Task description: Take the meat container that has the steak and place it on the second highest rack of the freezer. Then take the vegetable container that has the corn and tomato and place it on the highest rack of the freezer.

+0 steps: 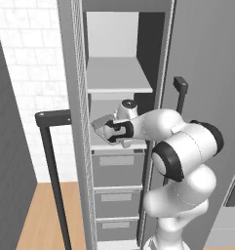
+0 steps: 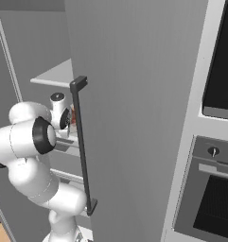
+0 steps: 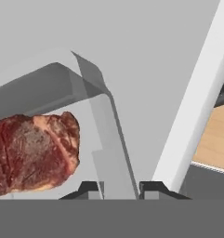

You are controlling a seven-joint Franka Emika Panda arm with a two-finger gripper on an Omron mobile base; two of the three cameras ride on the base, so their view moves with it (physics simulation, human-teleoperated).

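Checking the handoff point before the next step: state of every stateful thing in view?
freezer: door open, shelves exposed.
three drawers: all shut.
meat container: at the second highest rack, its wall between the jaws.
steak: lying inside the container.
highest rack: bare, no container on it.
gripper: jaws narrow, close either side of the container wall; gripping or just letting go, cannot tell.

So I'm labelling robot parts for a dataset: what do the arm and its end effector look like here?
The arm is glossy white, built of rounded bulbous segments with black bands at the joints. The end effector has two small dark finger tips, with a white and black hand behind them. No cables or markings visible.
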